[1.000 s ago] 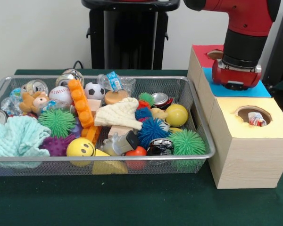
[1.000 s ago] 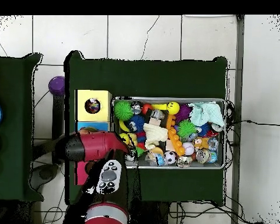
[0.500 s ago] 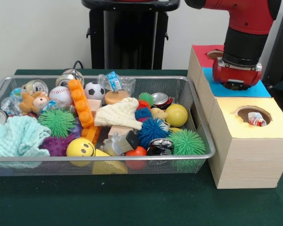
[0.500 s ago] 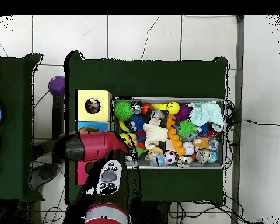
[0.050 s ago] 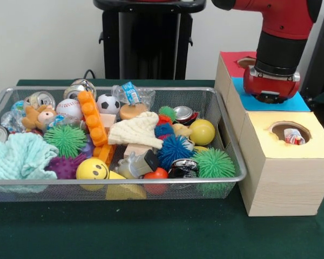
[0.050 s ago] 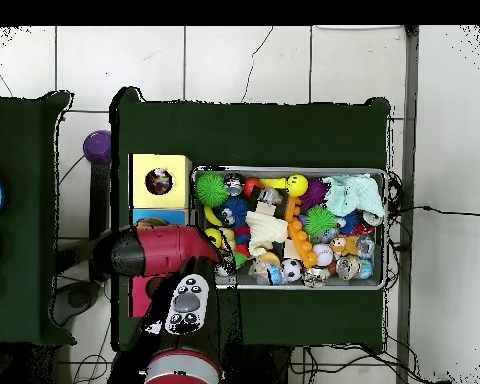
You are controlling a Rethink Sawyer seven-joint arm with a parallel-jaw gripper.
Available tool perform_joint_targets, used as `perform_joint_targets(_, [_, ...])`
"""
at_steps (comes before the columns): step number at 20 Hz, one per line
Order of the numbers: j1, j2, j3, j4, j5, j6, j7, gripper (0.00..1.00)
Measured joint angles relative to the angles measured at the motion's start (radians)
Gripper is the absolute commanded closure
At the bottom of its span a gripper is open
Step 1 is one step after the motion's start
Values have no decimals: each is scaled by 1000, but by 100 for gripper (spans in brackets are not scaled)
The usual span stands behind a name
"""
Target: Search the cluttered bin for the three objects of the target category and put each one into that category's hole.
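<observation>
Hanging over the row of wooden boxes, the red and black arm [image 5: 278, 48] sits above the blue-topped box [image 5: 297, 102], and across the last second it has hardly shifted, only a slight wobble in either view. That stillness reads as a pause after a drop rather than a reach. The hand [image 5: 270, 97] at its lower end faces down at the blue top; I cannot tell whether it is released or clenched, and nothing shows hanging from it.

Green cloth covers the surface [image 5: 151, 232], and the wire mesh bin [image 5: 119, 181] takes up its middle, running toward one side edge, with the boxes just beside the bin at the other side. The bin's contents lie as they did a second ago: nothing lifted, nothing stirred.

The yellow-topped box [image 5: 318, 145] stands nearest the surface's front edge, and a small crumpled packet [image 5: 293, 136] shows inside its round hole [image 5: 290, 131], so one item seems already posted there. The red-topped box [image 5: 232, 62] sits farthest back.

In the bin, a pale knitted cap [image 5: 137, 131] lies on top near the middle, an orange brick strip [image 5: 92, 121] leans beside it, and a clear crinkled wrapper [image 5: 132, 94] rests against the far wall; if packets are the category, that looks a likely next pick.
</observation>
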Motion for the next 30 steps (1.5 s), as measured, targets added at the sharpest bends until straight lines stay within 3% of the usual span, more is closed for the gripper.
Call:
perform_joint_targets(10, [0,-15,3,8,0,9,0,0])
perform_joint_targets(19, [-2,-80,4,12,4,98,0,0])
perform_joint_targets(30, [-3,-89,4,12,4,112,0,0])
